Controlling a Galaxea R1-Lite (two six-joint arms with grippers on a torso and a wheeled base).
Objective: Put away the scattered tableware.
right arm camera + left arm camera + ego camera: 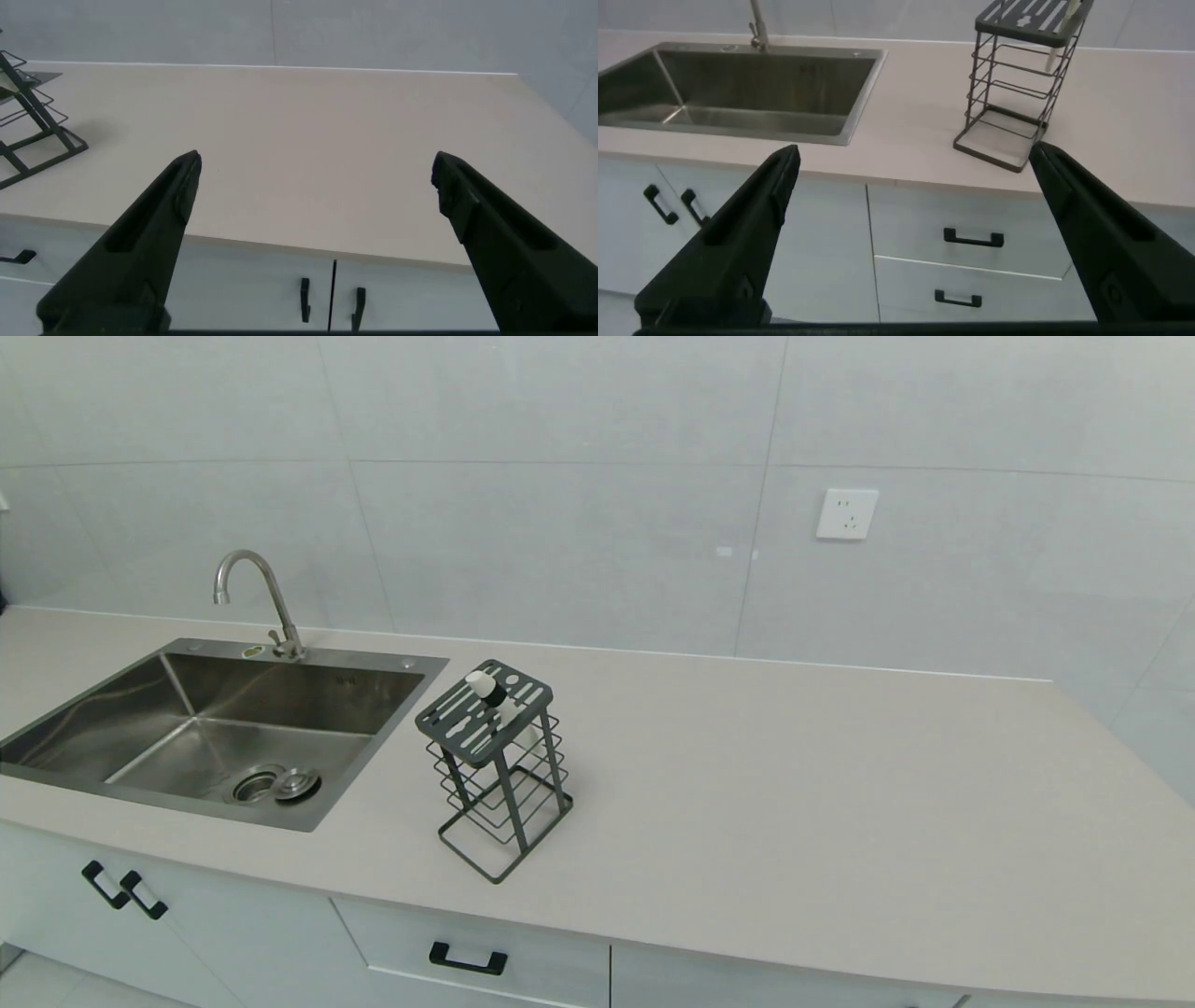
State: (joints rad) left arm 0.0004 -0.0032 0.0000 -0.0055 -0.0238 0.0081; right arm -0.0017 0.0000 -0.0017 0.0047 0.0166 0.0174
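Dark wire rack point(499, 775) with a slotted top plate stands upright on the pale surface point(794, 784), just right of the steel sink point(308, 695). One white-handled utensil point(487, 689) with a black band sticks up through a slot. My left claw point(915, 157) is spread wide and holds nothing, out in front of the drawers point(971, 238) below the rack. Right claw point(316, 163) is also wide open and empty, by the surface's front edge.

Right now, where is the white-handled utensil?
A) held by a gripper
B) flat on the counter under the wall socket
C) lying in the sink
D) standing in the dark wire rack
D: the white-handled utensil pokes up through the slotted top of the dark wire rack on the countertop.
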